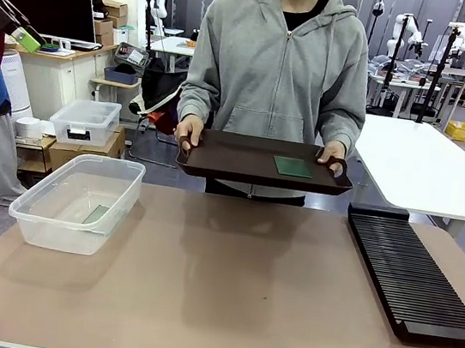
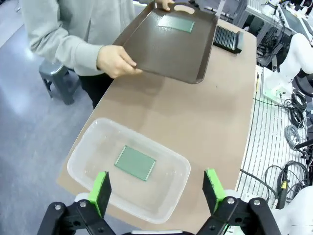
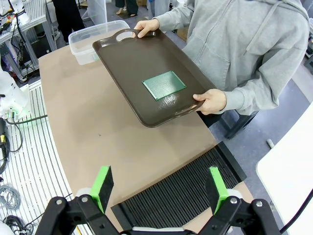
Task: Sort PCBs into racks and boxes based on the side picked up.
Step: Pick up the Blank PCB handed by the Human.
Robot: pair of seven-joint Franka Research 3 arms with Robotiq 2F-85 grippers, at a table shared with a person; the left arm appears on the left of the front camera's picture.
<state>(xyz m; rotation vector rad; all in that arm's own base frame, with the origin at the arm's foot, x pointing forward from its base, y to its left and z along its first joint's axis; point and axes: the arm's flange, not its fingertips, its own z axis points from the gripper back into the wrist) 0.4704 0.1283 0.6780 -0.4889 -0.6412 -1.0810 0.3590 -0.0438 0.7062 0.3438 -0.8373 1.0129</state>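
A person stands at the far side holding a dark brown tray (image 1: 226,160) in both hands. One green PCB (image 1: 292,166) lies flat on it. A second PCB (image 2: 135,162) lies on the floor of the clear box (image 2: 98,142), which stands at the table's left. My left gripper (image 2: 156,191) hovers open and empty high above that box. Over the near end of the long black rack (image 3: 181,193) my right gripper (image 3: 160,188) hangs open and empty. From there the tray (image 3: 127,58) and its PCB (image 3: 164,84) lie ahead. The rack (image 1: 413,277) runs along the table's right side.
The brown table mat (image 1: 224,294) is bare between box (image 1: 51,231) and rack. A smaller clear box with a white lid (image 1: 84,121) stands behind the table at the left. A white table (image 1: 433,167) stands behind the rack, and a stool (image 2: 56,78) beside the person.
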